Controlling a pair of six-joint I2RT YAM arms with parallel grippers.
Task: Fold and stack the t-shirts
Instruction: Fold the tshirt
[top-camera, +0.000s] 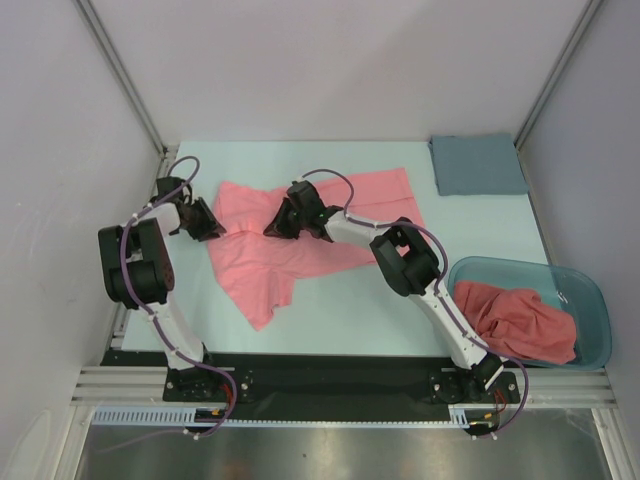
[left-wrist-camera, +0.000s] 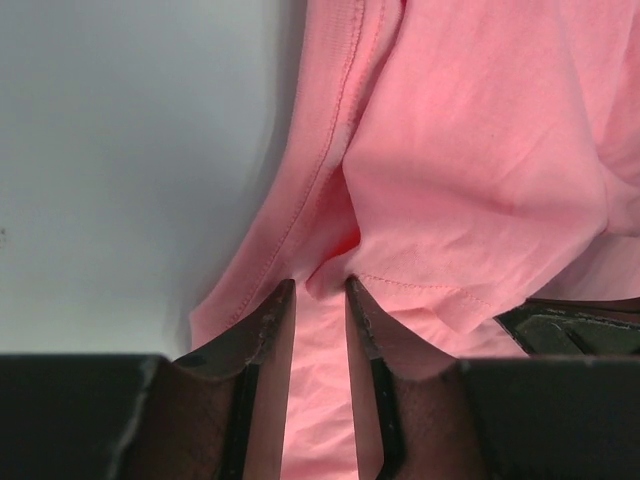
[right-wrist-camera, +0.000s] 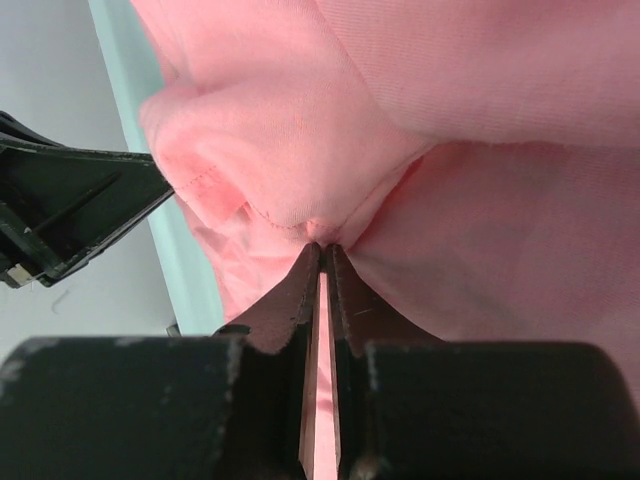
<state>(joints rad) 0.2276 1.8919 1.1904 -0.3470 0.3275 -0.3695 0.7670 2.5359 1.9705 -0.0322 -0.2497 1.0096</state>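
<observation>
A salmon-pink t-shirt (top-camera: 345, 215) lies partly spread on the pale table (top-camera: 330, 310), with its lower left part rumpled. My left gripper (top-camera: 211, 228) is at the shirt's left edge; in the left wrist view (left-wrist-camera: 318, 283) its jaws stand a little apart with a bunch of the pink fabric (left-wrist-camera: 480, 180) between them. My right gripper (top-camera: 273, 228) is near the shirt's middle left; in the right wrist view (right-wrist-camera: 326, 246) its jaws are pinched almost together on a hemmed fold of the shirt (right-wrist-camera: 290, 130). The two grippers are close together.
A teal translucent tub (top-camera: 592, 292) at the near right holds more crumpled pink t-shirts (top-camera: 520, 320). A grey-blue cloth (top-camera: 478, 165) lies at the back right corner. White walls enclose the table on the left, back and right.
</observation>
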